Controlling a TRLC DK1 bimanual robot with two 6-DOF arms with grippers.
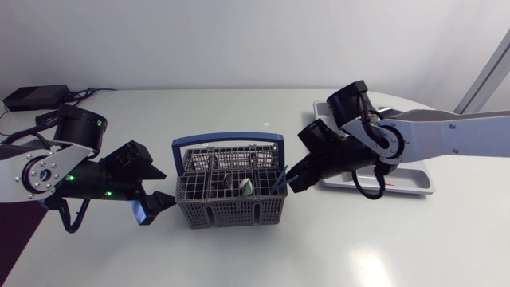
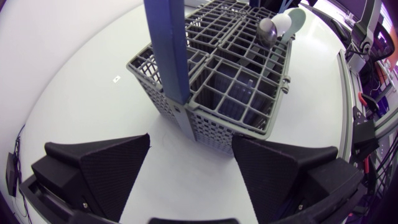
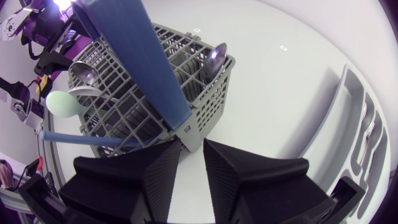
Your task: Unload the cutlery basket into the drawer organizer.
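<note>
The grey cutlery basket (image 1: pixel 231 203) with its blue handle (image 1: pixel 227 139) stands mid-table. It holds metal spoons (image 3: pixel 214 59), a pale mint utensil head (image 3: pixel 62 102) and a thin blue handle (image 3: pixel 87 138). My left gripper (image 1: pixel 159 203) sits open at the basket's left end, which fills the left wrist view (image 2: pixel 236 93) just ahead of my open left gripper (image 2: pixel 189 140). My right gripper (image 1: pixel 293 182) is at the basket's right end; in its own view my right gripper (image 3: pixel 191 144) shows only a narrow gap, with table showing through. The blue handle's end runs behind one fingertip (image 3: pixel 168 149).
The white drawer organizer (image 1: pixel 410 182) lies at the right under my right arm; one of its slots holds a metal piece (image 3: pixel 367 134). A black box (image 1: pixel 36 97) with cables sits at the back left corner.
</note>
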